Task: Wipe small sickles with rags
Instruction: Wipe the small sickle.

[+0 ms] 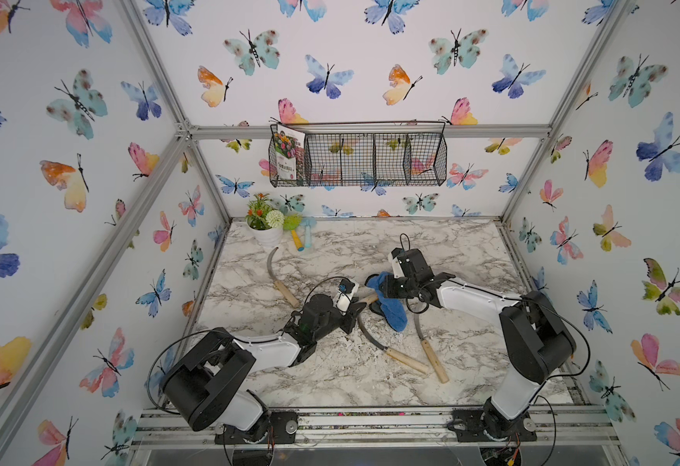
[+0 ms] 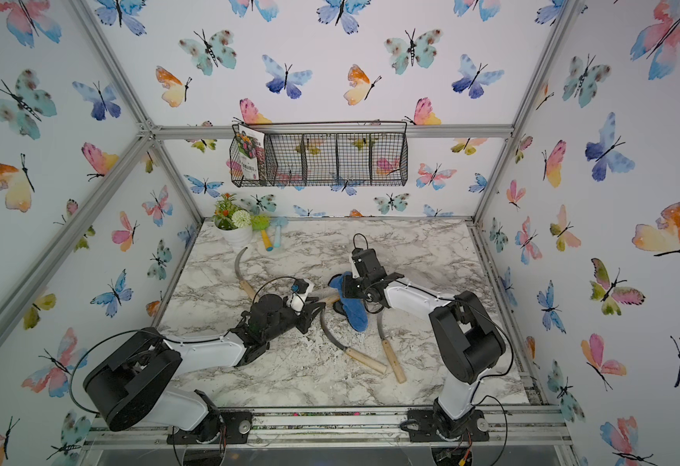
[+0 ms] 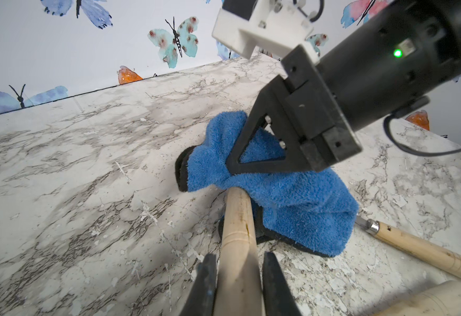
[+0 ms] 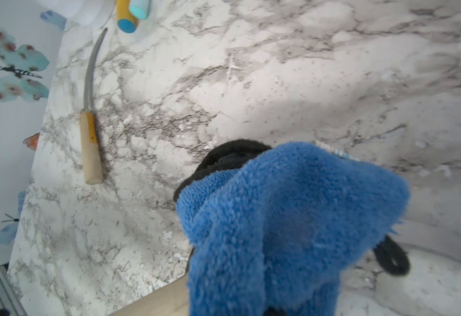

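Contact is made with both task things near the middle of the marble table (image 1: 370, 387). The held sickle (image 3: 236, 219) is clamped by its pale wooden handle in the closed left gripper (image 3: 240, 270). The blue rag (image 3: 292, 197) is pinched in the closed right gripper (image 3: 230, 167) and draped over the handle's far end, so the blade is hidden. The sickle is judged stiff and light, with an edge best avoided. It is best held by the round handle, though that may twist between narrow jaws. The rag is judged soft and easily bunched, so a fold should be kept between pads and metal. The far sickle (image 1: 276, 278), the front sickle (image 1: 386, 350) and the neighbouring sickle (image 1: 431, 355) are left lying on the table.
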Tool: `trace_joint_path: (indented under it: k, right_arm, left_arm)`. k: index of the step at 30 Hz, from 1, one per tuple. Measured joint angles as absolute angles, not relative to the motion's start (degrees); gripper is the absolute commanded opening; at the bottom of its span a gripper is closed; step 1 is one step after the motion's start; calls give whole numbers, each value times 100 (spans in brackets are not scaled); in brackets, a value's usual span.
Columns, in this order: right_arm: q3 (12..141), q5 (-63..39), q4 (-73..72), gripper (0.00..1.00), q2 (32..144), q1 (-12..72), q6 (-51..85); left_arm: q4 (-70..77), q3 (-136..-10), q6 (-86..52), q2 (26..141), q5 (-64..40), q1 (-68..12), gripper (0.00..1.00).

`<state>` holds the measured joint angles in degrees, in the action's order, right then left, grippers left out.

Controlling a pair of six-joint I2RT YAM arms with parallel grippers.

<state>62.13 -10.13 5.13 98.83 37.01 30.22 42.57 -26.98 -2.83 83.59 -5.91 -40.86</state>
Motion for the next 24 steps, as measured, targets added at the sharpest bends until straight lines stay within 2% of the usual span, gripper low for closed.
trace_joint_path:
  k: [8, 12, 24]
  right_arm:
    - [6217, -1378, 207, 3, 9415, 4397, 2718]
    - [6173, -1455, 84, 4, 9448, 4346, 2740]
    - [6445, -578, 829, 4, 10180, 3732, 2995]
  left_arm:
    - [4338, -2685, -283, 8318, -397, -4086, 0]
    - [4390, -2685, -281, 8313, -349, -4082, 0]
    - [4307, -2543, -287, 8309, -298, -4084, 0]
